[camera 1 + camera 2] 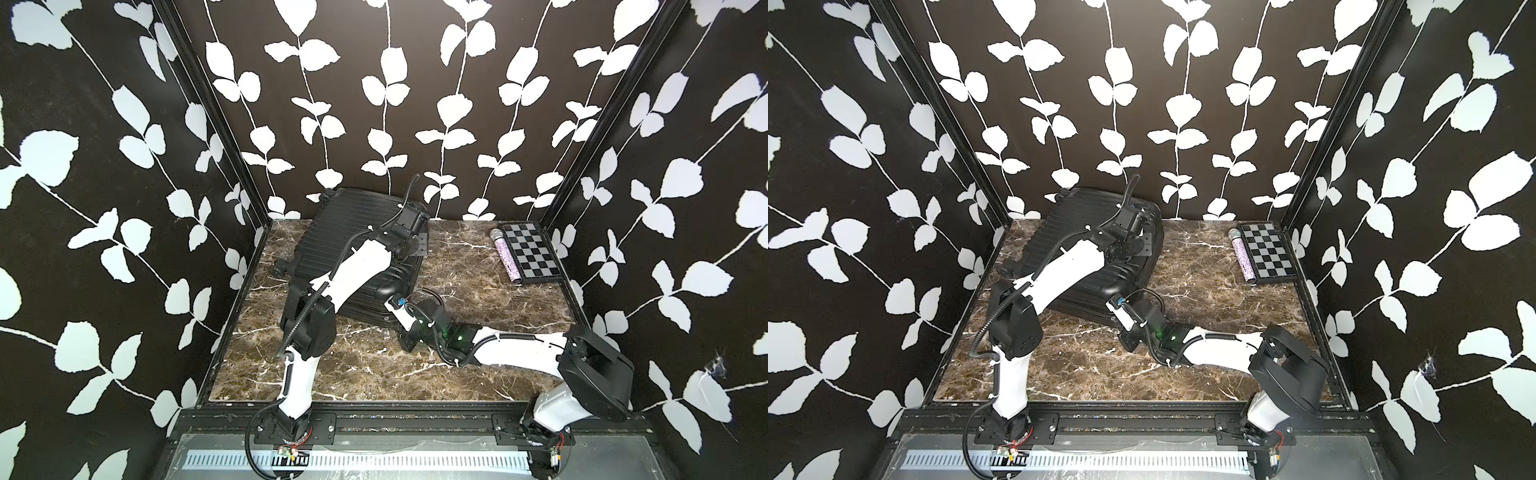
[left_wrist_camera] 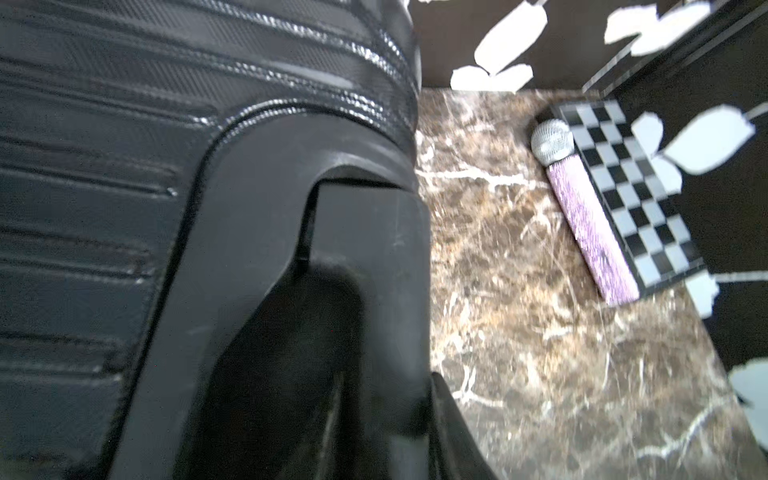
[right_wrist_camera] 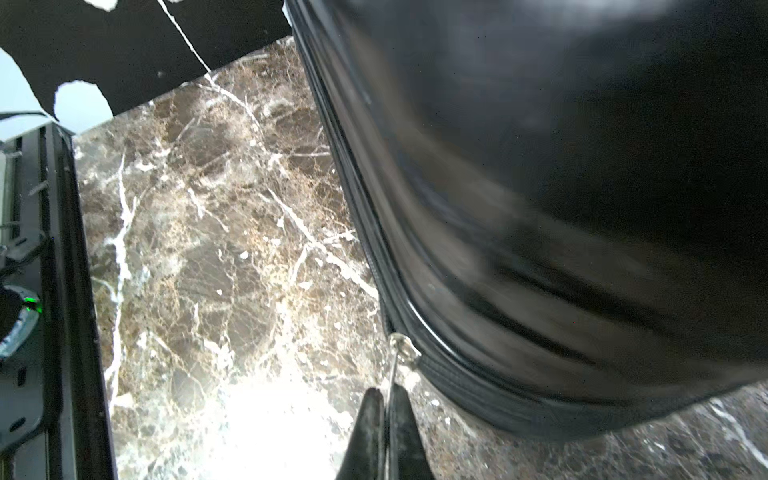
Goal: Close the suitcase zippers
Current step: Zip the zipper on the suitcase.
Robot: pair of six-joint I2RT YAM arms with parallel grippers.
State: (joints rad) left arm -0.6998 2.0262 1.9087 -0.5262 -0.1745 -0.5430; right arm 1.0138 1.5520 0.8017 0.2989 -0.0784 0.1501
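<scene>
The suitcase (image 1: 332,232) handle (image 2: 374,257) is being gripped by the left tool (image 2: 374,332), a zipper pull (image 3: 404,348) being pinched by the right tool (image 3: 386,395).

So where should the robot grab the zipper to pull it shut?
By the thin silver pull tab hanging off the slider at the suitcase corner. It sticks out from the seam over the table, so come from that open side and pinch across its thin width, as the right gripper does.

right gripper (image 3: 386,401) closed, apparently on zipper pull (image 3: 404,347)
</scene>
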